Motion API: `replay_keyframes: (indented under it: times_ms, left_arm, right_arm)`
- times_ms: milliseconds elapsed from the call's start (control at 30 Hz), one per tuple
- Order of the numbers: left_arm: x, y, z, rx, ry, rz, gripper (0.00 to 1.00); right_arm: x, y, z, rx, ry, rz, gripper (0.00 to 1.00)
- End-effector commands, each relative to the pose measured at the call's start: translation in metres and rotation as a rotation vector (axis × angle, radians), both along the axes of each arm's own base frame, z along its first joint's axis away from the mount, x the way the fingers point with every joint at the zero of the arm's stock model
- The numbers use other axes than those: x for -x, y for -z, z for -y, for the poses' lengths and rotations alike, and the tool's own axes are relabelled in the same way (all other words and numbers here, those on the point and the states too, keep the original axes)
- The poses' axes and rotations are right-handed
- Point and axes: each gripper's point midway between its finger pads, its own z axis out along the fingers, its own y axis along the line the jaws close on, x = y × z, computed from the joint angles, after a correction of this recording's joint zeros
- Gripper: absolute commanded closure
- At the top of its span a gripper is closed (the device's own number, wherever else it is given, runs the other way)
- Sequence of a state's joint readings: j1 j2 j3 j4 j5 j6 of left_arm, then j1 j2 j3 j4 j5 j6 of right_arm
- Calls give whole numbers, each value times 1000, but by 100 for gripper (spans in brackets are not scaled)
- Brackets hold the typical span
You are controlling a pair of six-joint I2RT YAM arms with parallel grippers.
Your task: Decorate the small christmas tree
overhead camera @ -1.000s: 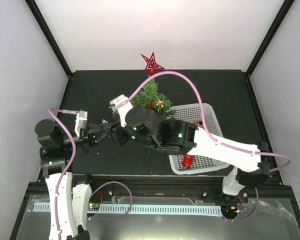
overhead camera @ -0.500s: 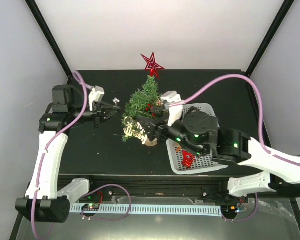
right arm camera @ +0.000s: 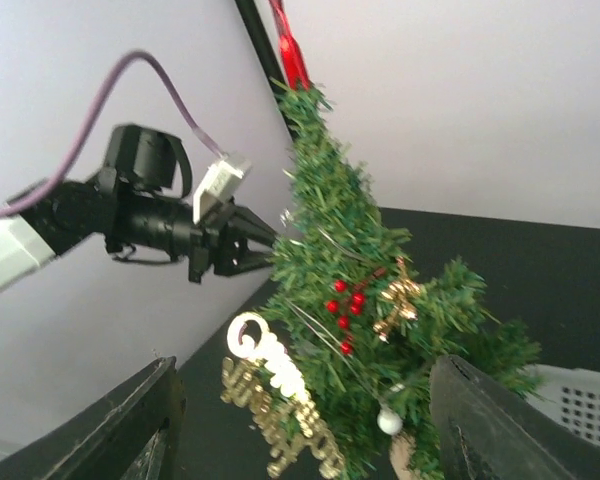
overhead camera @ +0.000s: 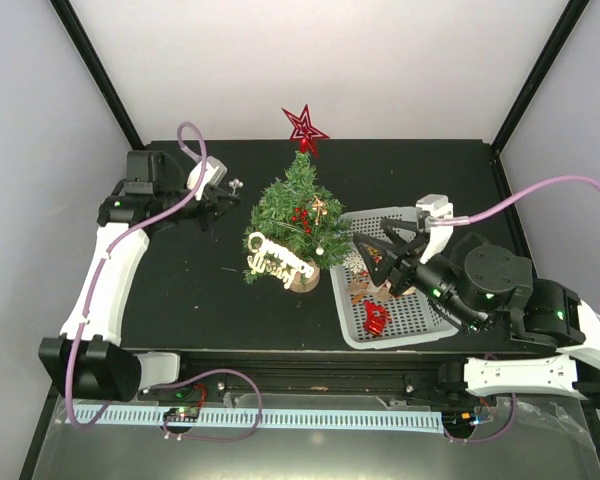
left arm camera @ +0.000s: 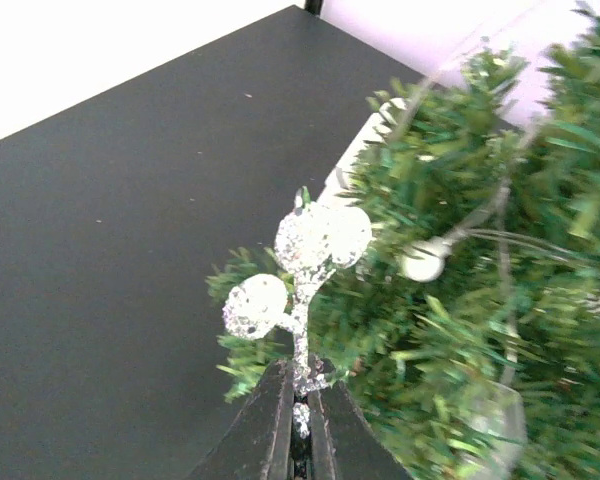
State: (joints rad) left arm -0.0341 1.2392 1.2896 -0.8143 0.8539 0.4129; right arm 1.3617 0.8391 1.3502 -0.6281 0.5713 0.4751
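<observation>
You have just one piece of lettering here: a white-and-gold script ornament (overhead camera: 277, 262) hanging on the near left side of the small christmas tree (overhead camera: 298, 205). Its cursive word is too small and blurred to read.

dark green tree (overhead camera: 295, 215), red star (overhead camera: 304, 127), gold sign (overhead camera: 277, 258), silver glitter sprig (left arm camera: 310, 238), white basket (overhead camera: 420, 322), black table (overhead camera: 190, 300)

A robot lab test cell: plain white walls (overhead camera: 330, 60), black corner posts (overhead camera: 95, 75), matte black tabletop (overhead camera: 200, 290).
</observation>
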Motion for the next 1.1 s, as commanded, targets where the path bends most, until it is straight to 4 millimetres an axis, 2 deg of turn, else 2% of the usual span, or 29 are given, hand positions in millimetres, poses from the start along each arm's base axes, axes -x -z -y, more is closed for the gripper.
replay_keyframes:
  times_ms: [0, 100, 167, 400, 500, 633, 767, 1067]
  left_arm:
    - [-32, -5, -2, -50, -4, 76, 98]
    - [-41, 7, 2, -35, 34, 35, 99]
    - [-43, 7, 5, -24, 59, 17, 98]
    - [-28, -16, 25, 71, 161, 44, 98]
    - [-19, -22, 36, 70, 200, 66, 97]
    - [-6, -23, 53, 42, 249, 90, 97]
    - [-2, -18, 66, 17, 274, 90, 96]
    - [2, -2, 76, -38, 291, 71, 92]
  right_arm:
    - [-9, 23, 12, 89, 92, -45, 32]
    - [-13, 22, 12, 102, 116, -38, 32]
    - [-15, 20, 8, 114, 124, -30, 32]
    - [-23, 30, -15, 202, 139, -24, 31]
    - [-24, 32, -18, 209, 143, -26, 31]
    - [-26, 36, -18, 200, 149, -35, 31]
    - [-25, 37, -14, 184, 154, -44, 31]
    - [-25, 37, -5, 149, 167, -54, 30]
